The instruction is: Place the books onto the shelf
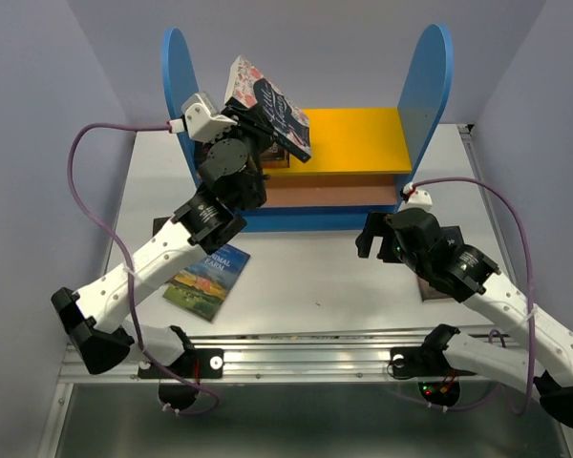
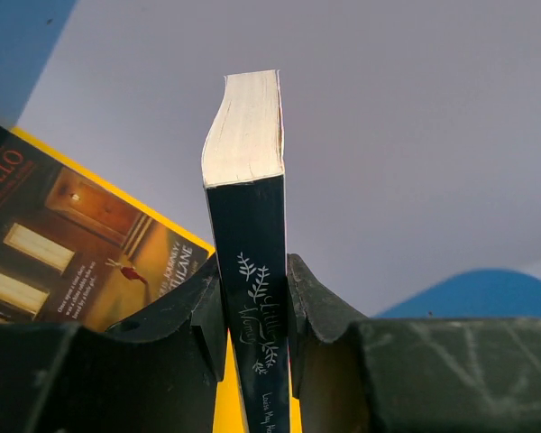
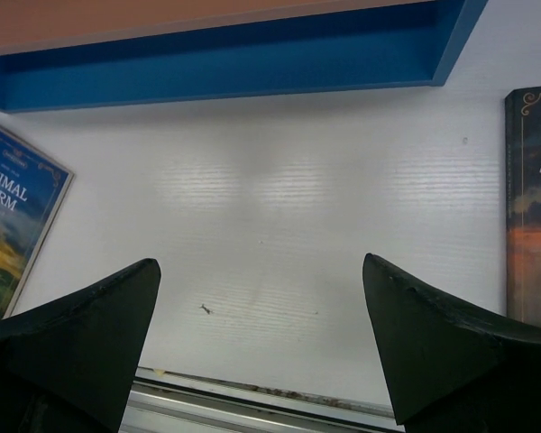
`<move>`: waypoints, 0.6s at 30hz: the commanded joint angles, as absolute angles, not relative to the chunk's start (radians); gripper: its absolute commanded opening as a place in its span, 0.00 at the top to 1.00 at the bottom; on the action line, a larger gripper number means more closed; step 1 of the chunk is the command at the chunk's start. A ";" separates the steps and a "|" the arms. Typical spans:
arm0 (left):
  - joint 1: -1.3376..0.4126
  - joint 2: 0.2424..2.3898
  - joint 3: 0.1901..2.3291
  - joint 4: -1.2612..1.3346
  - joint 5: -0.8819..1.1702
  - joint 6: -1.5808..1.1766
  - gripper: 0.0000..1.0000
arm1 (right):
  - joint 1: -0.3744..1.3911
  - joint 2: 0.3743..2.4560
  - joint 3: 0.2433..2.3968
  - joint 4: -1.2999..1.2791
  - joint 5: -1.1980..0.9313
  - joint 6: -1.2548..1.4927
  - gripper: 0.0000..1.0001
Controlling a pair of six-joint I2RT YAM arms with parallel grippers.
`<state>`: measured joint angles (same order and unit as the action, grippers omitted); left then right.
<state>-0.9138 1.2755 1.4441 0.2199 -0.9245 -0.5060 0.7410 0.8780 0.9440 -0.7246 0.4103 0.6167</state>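
On shelf (image 1: 363, 138), one dark book (image 2: 72, 244), left pincer (image 2: 252, 293) gripping Little Women (image 1: 267, 105)

Overhead plus close wrists; shared shelf (image 1: 430, 86)

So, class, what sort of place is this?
Probably a robot test cell: plain pale walls box in a white table, with left arm and right arm bolted at its near edge.

Shelf (image 1: 355, 141) at table (image 1: 315, 286) rear, Little Women book (image 1: 267, 107) above its left end, Animal Farm book (image 1: 210, 281) front-left, third book (image 3: 532, 207) front-right
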 commanded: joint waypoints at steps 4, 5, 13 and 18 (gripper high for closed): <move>-0.821 1.353 1.514 0.410 -1.115 -0.697 1.00 | 0.746 0.903 0.989 -0.640 0.347 0.561 0.00; -0.809 1.354 1.505 0.407 -1.106 -0.719 1.00 | 0.746 0.905 0.992 -0.637 0.345 0.558 0.00; -0.765 1.342 1.424 0.244 -1.152 -0.995 1.00 | 0.746 0.928 1.014 -0.597 0.336 0.529 0.00; -0.738 1.305 1.373 0.137 -1.091 -1.107 1.00 | 0.746 0.968 1.037 -0.577 0.351 0.523 0.00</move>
<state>-0.7563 1.3857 1.3876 0.1547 -1.0748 -0.9558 0.7410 0.9463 0.9764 -0.6418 0.3428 0.5449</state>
